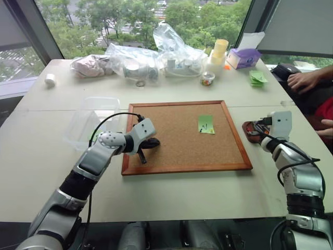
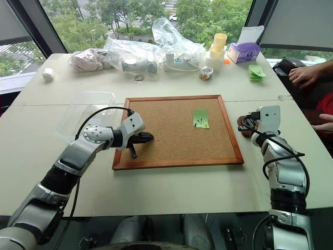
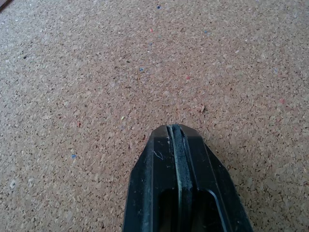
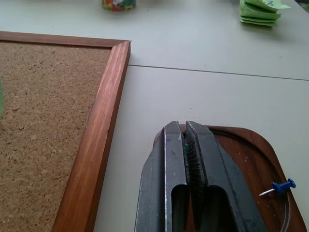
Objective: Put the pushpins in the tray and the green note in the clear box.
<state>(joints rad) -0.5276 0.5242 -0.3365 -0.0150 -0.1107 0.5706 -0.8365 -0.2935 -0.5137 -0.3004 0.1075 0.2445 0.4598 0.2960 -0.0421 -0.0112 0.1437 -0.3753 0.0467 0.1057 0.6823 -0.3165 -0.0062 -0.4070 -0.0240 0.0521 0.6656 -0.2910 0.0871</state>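
Holds one blue pushpin (image 4: 279, 187) in the tray (image 4: 251, 150), lower right; right gripper (image 4: 186, 133) closed above, perhaps pinching something green; left gripper (image 3: 175, 129) closed, empty; clear box (image 1: 88, 112) with something green in it, left.

Daylight came in from the windows (image 1: 130, 21) at twelve o'clock, bright and even, with the trees outside slightly washed out. The pale table (image 1: 171, 200) took a soft sheen, no hard glare. Shadows were faint and short, a weak one under the left gripper (image 1: 150, 144) on the corkboard (image 1: 177, 151). Straight lines bowed a little toward the corners of the head views. In the right wrist view the near fingers (image 4: 174, 169) were soft, the blue pushpin (image 4: 277, 187) sharp.
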